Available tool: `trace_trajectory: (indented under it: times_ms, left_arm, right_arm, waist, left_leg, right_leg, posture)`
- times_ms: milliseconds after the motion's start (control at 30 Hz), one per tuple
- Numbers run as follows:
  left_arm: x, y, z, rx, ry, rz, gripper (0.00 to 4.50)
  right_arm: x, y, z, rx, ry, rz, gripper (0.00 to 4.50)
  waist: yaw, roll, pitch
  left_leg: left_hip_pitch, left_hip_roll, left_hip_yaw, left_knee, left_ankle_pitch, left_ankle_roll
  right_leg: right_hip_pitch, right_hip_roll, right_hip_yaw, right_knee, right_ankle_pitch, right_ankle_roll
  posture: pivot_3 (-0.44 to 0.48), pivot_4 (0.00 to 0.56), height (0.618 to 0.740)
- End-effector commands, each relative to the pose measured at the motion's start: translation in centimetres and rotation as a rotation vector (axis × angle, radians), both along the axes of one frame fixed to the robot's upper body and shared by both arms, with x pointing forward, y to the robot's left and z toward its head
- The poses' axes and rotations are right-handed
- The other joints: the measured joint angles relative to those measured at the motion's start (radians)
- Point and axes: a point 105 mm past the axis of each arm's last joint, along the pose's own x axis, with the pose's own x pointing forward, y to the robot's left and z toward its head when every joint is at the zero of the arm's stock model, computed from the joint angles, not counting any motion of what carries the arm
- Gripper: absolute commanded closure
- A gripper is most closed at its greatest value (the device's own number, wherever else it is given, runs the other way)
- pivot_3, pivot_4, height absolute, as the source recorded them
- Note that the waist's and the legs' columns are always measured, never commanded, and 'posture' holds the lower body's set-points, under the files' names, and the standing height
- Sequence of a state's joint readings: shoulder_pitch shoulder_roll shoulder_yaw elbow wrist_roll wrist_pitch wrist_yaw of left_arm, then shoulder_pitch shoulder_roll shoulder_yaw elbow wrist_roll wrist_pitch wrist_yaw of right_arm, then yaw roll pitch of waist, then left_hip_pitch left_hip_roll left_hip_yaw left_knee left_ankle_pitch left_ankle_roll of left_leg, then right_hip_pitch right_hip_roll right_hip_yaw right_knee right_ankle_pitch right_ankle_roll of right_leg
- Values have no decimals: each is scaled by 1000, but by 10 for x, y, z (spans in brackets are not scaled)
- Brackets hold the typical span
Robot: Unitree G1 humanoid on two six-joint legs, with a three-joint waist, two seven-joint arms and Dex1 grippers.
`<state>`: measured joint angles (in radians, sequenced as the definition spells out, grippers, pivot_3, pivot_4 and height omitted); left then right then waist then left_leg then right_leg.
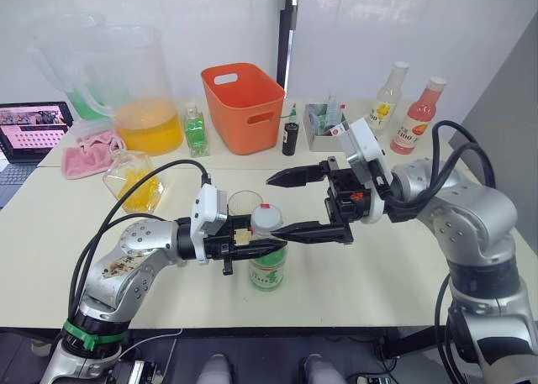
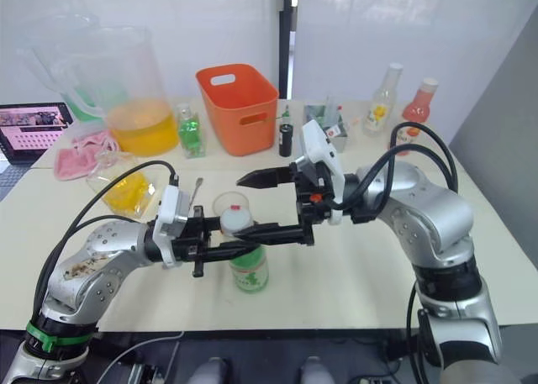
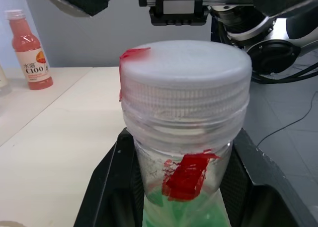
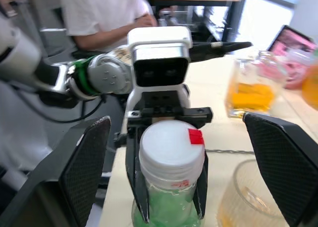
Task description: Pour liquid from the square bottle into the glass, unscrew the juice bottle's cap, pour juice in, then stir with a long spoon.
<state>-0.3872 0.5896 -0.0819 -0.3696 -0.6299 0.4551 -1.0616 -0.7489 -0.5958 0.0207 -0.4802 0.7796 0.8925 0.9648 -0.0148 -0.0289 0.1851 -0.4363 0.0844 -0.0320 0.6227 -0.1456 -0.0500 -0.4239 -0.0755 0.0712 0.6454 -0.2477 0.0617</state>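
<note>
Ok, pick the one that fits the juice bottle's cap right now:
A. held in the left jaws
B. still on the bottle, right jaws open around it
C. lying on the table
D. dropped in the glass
B: the cap sits on the juice bottle, which the left gripper clamps at the neck, with the right gripper open either side.

Left of the orange basket [image 1: 244,107] stand a small green-liquid bottle [image 1: 195,132] and a big pitcher [image 1: 139,90]; a pink-liquid bottle [image 1: 418,115] stands to its right.

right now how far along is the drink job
Done: the glass holds some yellow liquid. In hand: the left gripper clamps the juice bottle below its cap, which is on; the right gripper is open around it. Left: uncapping, pouring juice, stirring.
</note>
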Motion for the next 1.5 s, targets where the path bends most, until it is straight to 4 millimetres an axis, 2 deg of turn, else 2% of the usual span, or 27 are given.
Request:
trace_trajectory:
  times_ms: [33,233,433,500,733,867,1100,1333,1500]
  left_arm:
    - [-5,-5,-27,52,114,-54,3065]
    - [1,-12,-22,54,116,-97,3065]
    - [4,-16,-18,58,108,-121,3066]
    - [4,-16,-17,60,108,-124,3066]
    - [5,-16,-18,62,105,-124,3080]
    - [6,-14,-17,63,102,-112,3080]
    - [7,-11,-16,59,94,-76,3081]
    - [3,-7,-18,66,94,-49,3082]
    - [2,-1,-22,65,98,-21,3082]
  right_arm:
    - [-6,0,3,28,-16,-101,0]
    - [-7,2,-1,68,-31,-277,0]
    - [-6,1,-6,73,-9,-346,0]
    - [-6,2,-8,71,-5,-353,526]
    - [-7,2,-12,67,11,-361,2829]
    - [-8,4,-14,57,21,-331,2850]
    - [-10,7,-30,-34,16,-107,2850]
    - [4,1,-37,-165,-38,240,2850]
    - [23,1,-35,-222,-86,373,2850]
  waist:
    - [0,0,0]
    - [3,0,0]
    - [4,0,0]
    - [5,0,0]
    - [4,0,0]
    - [4,0,0]
    - [4,0,-1]
    - [0,0,-2]
    - [-3,0,-4]
  left_leg:
    - [0,0,0,0,0,0]
    - [0,0,0,1,0,0]
    - [-1,0,0,1,0,0]
    - [-1,0,0,1,0,0]
    - [-1,0,0,2,0,0]
    - [-1,0,0,2,0,0]
    - [-1,0,0,2,0,0]
    - [0,0,0,1,0,0]
    - [2,0,0,0,0,0]
  right_leg:
    - [0,0,0,0,0,0]
    - [1,0,0,-1,0,-1]
    - [1,-1,0,-2,0,0]
    - [1,-1,0,-2,0,0]
    - [1,-1,0,-3,0,0]
    - [1,-1,0,-3,0,-1]
    - [2,-1,0,-3,0,-1]
    - [3,-1,0,-4,0,0]
    - [3,0,0,-3,0,0]
  posture:
    - [0,150,703]
    - [0,150,703]
    - [0,150,703]
    - [0,150,703]
    - [0,150,703]
    - [0,150,703]
    - [0,150,703]
    - [0,150,703]
    - [0,150,703]
